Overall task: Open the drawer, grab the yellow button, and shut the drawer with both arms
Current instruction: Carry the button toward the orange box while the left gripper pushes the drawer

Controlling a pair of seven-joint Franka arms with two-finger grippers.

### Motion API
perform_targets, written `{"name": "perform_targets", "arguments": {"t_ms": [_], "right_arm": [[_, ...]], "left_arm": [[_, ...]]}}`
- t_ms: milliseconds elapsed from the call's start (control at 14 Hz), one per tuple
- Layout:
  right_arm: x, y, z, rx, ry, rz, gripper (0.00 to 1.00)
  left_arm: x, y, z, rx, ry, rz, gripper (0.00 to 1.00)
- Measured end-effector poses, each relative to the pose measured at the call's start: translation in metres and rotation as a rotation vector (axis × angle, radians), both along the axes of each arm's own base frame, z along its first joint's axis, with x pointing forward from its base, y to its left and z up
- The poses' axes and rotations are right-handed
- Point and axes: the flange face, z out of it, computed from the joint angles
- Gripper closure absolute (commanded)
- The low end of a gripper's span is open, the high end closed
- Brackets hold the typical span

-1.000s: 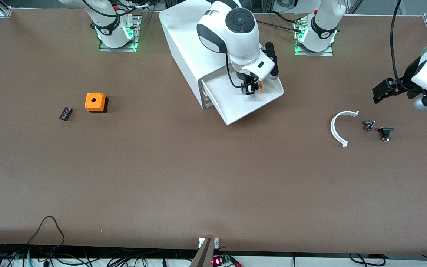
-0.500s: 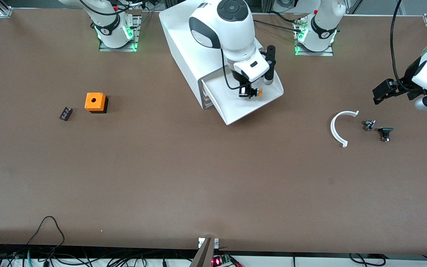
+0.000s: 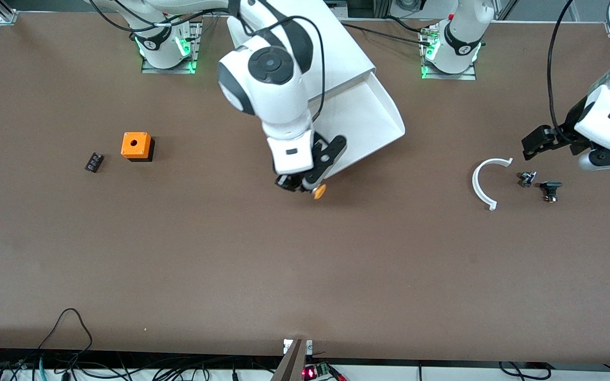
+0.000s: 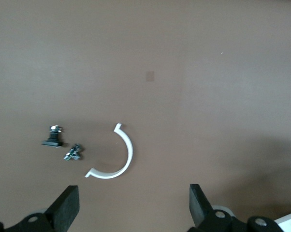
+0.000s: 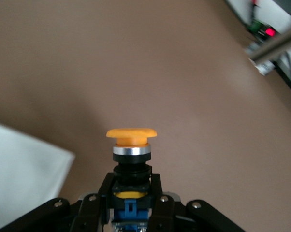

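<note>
The top drawer (image 3: 376,114) stands pulled out of the white cabinet (image 3: 337,47), and its tray looks bare. My right gripper (image 3: 305,185) is shut on the button (image 3: 319,191), held over the table just off the drawer's front corner. In the right wrist view the fingers (image 5: 157,193) clamp the blue-and-black body, with the orange cap (image 5: 131,133) pointing away from the gripper (image 5: 131,195). My left gripper (image 3: 535,142) is open and empty over the table at the left arm's end, beside a white arc. Its fingertips (image 4: 68,208) show wide apart in the left wrist view.
A white arc piece (image 3: 484,182) and two small dark parts (image 3: 527,178) (image 3: 550,189) lie under the left gripper; they also show in the left wrist view (image 4: 117,162). An orange cube with a hole (image 3: 136,145) and a black ribbed block (image 3: 93,162) lie toward the right arm's end.
My right gripper has lifted the button out of the drawer and carried it past the drawer's front edge, toward the front camera. The left gripper has shifted slightly toward the white arc.
</note>
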Motion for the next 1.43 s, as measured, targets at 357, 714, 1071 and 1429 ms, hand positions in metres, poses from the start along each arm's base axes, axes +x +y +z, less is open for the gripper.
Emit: {"name": "perform_targets", "arguments": {"t_ms": [357, 714, 1071, 1429], "right_arm": [[0.047, -0.097, -0.035, -0.038, 0.097, -0.388, 0.68], [0.089, -0.252, -0.067, -0.091, 0.198, -0.662, 0.68], [0.086, -0.4, -0.128, -0.141, 0.311, -0.741, 0.68], [0.044, -0.516, -0.193, -0.091, 0.252, -0.668, 0.68]], "left_arm": [[0.009, -0.072, -0.087, -0.052, -0.067, 0.149, 0.0], [-0.022, -0.148, -0.187, -0.144, -0.104, 0.301, 0.0], [-0.07, -0.215, -0.221, -0.187, -0.036, 0.379, 0.0], [-0.145, -0.3, -0.236, -0.178, 0.031, 0.225, 0.0]]}}
